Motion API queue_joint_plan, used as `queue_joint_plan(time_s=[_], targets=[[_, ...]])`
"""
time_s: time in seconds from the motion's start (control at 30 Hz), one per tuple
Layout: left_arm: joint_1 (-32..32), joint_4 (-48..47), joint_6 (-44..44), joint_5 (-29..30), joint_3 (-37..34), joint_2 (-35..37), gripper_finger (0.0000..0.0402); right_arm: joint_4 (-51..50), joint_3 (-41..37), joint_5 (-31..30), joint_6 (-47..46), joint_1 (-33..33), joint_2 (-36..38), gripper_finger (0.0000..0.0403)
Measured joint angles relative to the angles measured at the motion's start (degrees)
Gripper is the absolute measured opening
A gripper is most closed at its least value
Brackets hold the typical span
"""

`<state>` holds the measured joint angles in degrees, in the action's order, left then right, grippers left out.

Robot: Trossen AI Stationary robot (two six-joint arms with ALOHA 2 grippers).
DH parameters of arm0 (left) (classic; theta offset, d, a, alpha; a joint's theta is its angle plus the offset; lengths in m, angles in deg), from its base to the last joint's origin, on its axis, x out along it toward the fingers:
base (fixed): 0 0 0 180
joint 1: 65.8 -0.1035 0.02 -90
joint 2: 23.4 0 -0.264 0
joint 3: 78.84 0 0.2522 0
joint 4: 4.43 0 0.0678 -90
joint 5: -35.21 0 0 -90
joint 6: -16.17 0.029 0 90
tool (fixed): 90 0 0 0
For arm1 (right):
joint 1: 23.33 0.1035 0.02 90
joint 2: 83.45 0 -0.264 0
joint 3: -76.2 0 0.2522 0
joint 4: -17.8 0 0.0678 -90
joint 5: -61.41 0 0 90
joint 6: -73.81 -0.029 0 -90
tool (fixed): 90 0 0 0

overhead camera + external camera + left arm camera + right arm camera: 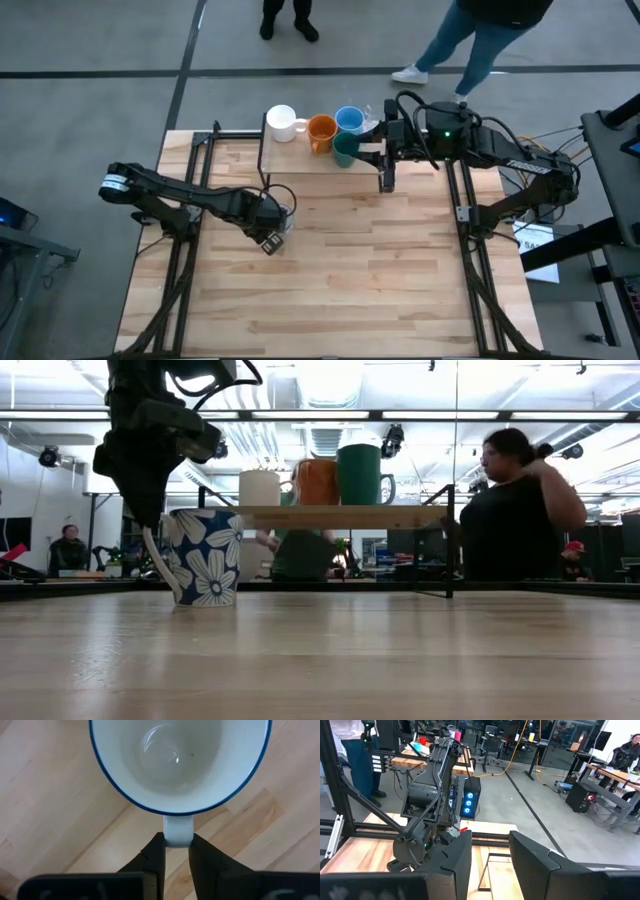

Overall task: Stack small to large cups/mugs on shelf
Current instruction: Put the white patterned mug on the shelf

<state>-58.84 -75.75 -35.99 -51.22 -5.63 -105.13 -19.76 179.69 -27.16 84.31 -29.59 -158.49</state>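
The dark-patterned mug [203,556] stands upright on the surface [380,270], mouth up, directly beneath the left claw [177,845]. In the left wrist view its white handle [178,830] sticks out from the blue-edged rim straight into the claw's gap, and the two dark fingers [156,855] sit one on each side of it, pinching the handle or very nearly so. The handle runs vertically down the mug's side, so the claw meets it from above with the fingers across its width.

From this claw, the shelf [300,150] lies well away toward the far edge of the surface, and it is raised on thin black legs. On it already stand a white mug [282,123], an orange mug [321,131], a light blue mug [349,119] and a dark green cup [345,149], close together, the green cup in front of the light blue mug.

The right claw [387,183] hangs just beside the shelf's end near the green cup, fingers spread and empty. It is the nearer arm to the shelf; the left is the only one at the patterned mug. The coming move looks like a lift, then a carry up to the shelf.
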Motion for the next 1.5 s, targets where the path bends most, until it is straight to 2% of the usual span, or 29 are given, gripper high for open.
queue_joint_plan(time_s=[0.7,1.5], targets=[[0.0,0.1,-1.5,0.6,0.5,0.2,0.0043,0.0,-0.3,0.0,0.0,0.0,0.0,0.0125],[0.1,-0.1,-1.4,4.8,3.6,0.2,0.0042,0.1,-1.4,0.2,0.0,0.0,0.0,0.0125]])
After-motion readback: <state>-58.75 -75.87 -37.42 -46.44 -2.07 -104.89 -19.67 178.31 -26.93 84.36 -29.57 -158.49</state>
